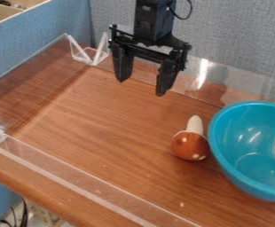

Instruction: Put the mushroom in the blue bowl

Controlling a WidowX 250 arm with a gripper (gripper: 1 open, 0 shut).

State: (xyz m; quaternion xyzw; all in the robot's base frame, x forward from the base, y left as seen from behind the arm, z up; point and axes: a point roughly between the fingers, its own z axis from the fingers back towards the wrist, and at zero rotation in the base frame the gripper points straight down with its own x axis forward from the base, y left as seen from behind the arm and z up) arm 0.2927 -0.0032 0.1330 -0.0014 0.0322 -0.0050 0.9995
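The mushroom (191,142) lies on its side on the wooden table, its reddish-brown cap toward the front and its pale stem pointing back. It rests just left of the blue bowl (256,146), a large glossy teal bowl at the right edge, partly cut off by the frame. My gripper (145,77) hangs above the table behind and to the left of the mushroom, pointing down. Its two black fingers stand wide apart with nothing between them.
Clear acrylic walls (57,55) border the wooden table (92,124) on the left, back and front. A blue panel and a cardboard box (16,13) stand at the back left.
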